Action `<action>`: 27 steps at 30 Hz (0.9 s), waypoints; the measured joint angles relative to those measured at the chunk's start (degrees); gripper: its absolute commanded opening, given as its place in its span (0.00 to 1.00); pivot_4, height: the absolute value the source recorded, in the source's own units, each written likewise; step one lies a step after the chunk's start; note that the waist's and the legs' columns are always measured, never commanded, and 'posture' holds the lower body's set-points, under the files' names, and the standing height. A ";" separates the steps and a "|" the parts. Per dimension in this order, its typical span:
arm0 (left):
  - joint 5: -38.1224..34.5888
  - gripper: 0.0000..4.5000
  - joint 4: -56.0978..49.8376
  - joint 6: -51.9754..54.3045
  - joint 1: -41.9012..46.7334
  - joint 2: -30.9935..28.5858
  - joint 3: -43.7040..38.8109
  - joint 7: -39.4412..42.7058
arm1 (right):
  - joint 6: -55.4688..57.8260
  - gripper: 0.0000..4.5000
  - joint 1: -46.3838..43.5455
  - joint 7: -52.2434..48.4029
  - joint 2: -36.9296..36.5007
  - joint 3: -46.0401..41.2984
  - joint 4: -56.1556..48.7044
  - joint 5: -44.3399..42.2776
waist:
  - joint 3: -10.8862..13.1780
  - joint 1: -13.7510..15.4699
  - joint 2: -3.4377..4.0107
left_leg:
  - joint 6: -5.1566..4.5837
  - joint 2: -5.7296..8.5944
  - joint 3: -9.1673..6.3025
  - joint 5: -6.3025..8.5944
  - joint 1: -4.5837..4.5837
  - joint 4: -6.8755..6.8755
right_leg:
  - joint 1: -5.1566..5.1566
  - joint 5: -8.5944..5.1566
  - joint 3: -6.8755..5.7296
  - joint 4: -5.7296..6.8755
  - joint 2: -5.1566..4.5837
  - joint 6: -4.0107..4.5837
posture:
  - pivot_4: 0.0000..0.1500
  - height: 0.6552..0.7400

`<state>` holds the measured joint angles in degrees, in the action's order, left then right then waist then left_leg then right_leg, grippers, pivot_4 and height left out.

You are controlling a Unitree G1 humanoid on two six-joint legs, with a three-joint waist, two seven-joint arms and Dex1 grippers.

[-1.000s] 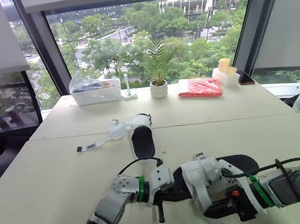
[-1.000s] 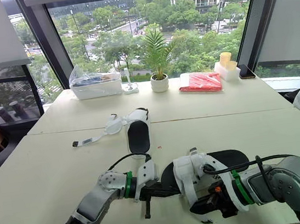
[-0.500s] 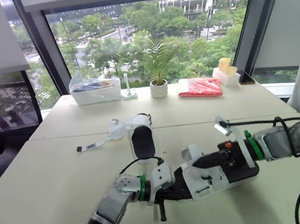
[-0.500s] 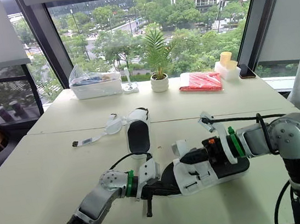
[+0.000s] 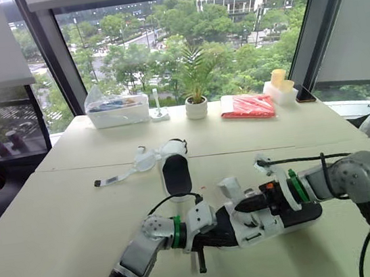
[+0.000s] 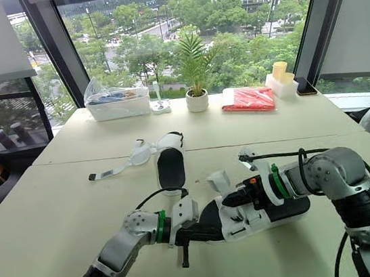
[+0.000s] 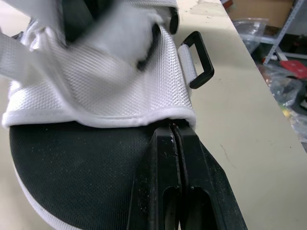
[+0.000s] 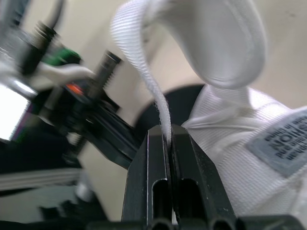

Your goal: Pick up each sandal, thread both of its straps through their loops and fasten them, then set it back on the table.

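A pale, smooth table (image 5: 59,216) stands before a wide window. Toward its left-centre lies the far sandal (image 5: 175,175), flat, with an oval black footbed and a white upper; its loose strap (image 5: 118,179) trails flat across the table to the left.

Nearer the front edge, the left gripper (image 5: 218,235) reaches to one end of the near sandal (image 5: 305,214). In the left wrist view its two black fingers (image 7: 160,158) are pressed together over the grainy black footbed, their tips at the hem of the white mesh upper (image 7: 110,86) — pinching the sandal there. A black rectangular loop (image 7: 201,60) juts from the upper's side.

The near sandal sits with its upper on top between the two arms. To the right, the right gripper (image 5: 239,206) reaches over the upper — its fingers (image 8: 151,158) are squeezed onto a thin white woven strap (image 8: 144,72) that curls upward.

Along the window stand a clear plastic tub (image 5: 117,112), a potted plant (image 5: 196,108) and a red packet (image 5: 246,108).
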<state>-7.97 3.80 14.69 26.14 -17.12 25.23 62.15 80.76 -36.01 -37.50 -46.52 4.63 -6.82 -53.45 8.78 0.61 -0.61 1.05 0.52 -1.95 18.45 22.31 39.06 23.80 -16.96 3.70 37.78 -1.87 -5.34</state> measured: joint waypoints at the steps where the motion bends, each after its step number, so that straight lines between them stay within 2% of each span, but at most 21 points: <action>1: 0.00 0.00 -0.05 0.03 0.00 0.01 0.01 -0.09 | -1.99 0.00 0.35 -1.24 -0.69 1.06 -0.91 1.40 | 0.00 -0.01 0.00 | 0.00 0.00 0.00 0.00 0.00 0.00 | 0.00 0.00 0.00 0.00 0.00 0.00 | 1.00 1.00; 7: -0.01 0.00 -0.18 0.11 -0.09 -0.11 0.00 -0.30 | -11.08 0.00 2.64 -6.83 -1.91 3.29 -2.97 7.29 | 0.00 -0.02 0.00 | 0.00 0.00 -0.01 0.00 -0.01 0.01 | -0.01 0.00 -0.02 0.00 0.01 0.00 | 1.00 1.00; 17: -0.01 0.00 -0.41 0.03 -0.33 -0.23 -0.02 -0.45 | 4.77 0.00 -0.82 -7.23 1.54 -6.18 -4.18 -3.54 | 0.00 -0.01 0.00 | 0.00 0.00 -0.02 0.00 0.01 0.00 | 0.03 0.00 -0.01 0.01 -0.03 0.00 | 1.00 1.00; 27: -0.01 0.00 -0.43 -0.04 -0.33 -0.42 -0.09 -0.36 | 7.56 0.00 3.53 -4.53 4.02 -8.08 -6.43 -5.16 | 0.00 -0.03 0.00 | 0.00 0.00 -0.01 0.00 0.05 0.00 | 0.08 0.00 -0.01 0.02 -0.04 0.00 | 1.00 1.00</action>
<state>-7.98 3.37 14.65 25.81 -17.54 25.14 61.79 88.33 -32.48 -42.04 -42.49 -3.45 -13.26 -58.61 8.78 0.58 -0.61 1.05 0.51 -1.97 18.45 22.37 39.06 23.87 -16.96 3.69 37.80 -1.90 -5.33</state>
